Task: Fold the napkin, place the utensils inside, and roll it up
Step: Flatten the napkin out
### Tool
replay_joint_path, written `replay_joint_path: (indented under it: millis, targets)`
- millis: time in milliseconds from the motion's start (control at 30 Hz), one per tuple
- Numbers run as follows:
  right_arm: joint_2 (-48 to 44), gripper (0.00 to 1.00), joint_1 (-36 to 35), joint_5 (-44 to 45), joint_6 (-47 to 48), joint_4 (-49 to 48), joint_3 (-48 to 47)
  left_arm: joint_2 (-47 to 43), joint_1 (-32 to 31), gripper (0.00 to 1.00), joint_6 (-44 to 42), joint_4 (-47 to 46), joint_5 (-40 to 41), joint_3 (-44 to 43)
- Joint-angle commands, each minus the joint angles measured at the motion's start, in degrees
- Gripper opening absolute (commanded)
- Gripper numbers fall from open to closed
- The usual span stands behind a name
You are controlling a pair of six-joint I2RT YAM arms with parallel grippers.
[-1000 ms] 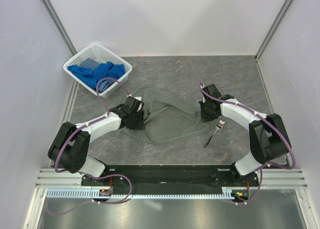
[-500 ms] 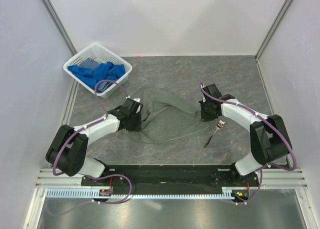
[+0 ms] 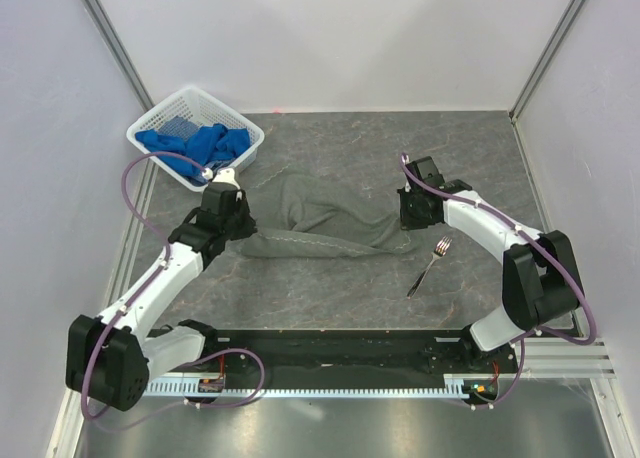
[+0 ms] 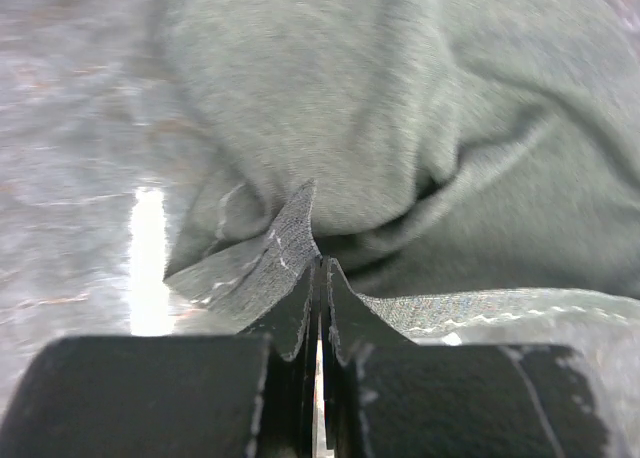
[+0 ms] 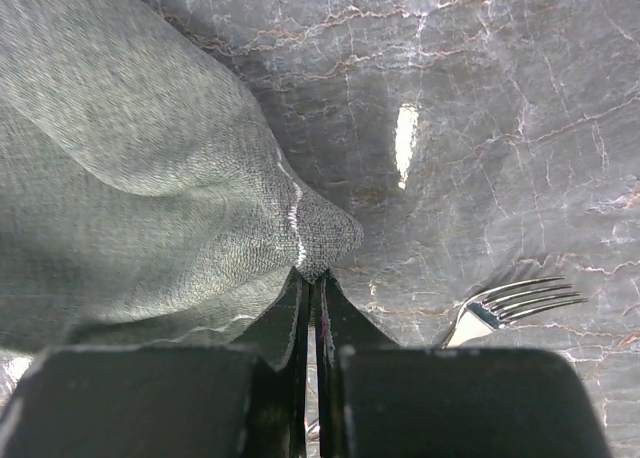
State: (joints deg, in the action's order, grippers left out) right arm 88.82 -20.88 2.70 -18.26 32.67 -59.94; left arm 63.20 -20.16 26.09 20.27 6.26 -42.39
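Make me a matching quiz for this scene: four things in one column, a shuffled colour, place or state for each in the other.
1 napkin
2 fork
3 basket
4 left claw

A white, far left corner
B silver, lying apart from the napkin
C dark grey, bunched in the middle
D shut on a napkin edge

Pairs: 1-C, 2-B, 3-A, 4-D.

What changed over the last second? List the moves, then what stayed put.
The left gripper shut on the left edge of the napkin and swung outward toward the basket, drawing the bunched cloth into a longer, flatter band. The right gripper stayed pinched on the opposite corner. The fork, the basket and its blue cloths did not move.
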Motion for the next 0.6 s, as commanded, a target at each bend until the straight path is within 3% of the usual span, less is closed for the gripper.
replay_joint_path:
  millis: [0, 100, 300, 567]
  targets:
    - [-1.18, 0.0, 0.05, -0.93, -0.81, 0.82, -1.58, -2.02, 1.53, 0.02, -0.95, -1.9, 1.99, -1.2]
    - [-3.64, 0.0, 0.06, -2.17, -1.25, 1.78, -2.28, -4.31, 1.53, 0.02, -1.65, -3.04, 2.96, -2.6]
    - [-11.64, 0.0, 0.05, -2.17, -0.81, 2.76, -12.54, -8.26, 1.53, 0.02, -6.65, -7.7, 4.03, -12.77]
    - [-24.73, 0.0, -0.03, -6.73, 4.46, -4.44, -20.03, -11.87, 1.44, 0.02, -15.36, -13.85, 0.34, -26.68]
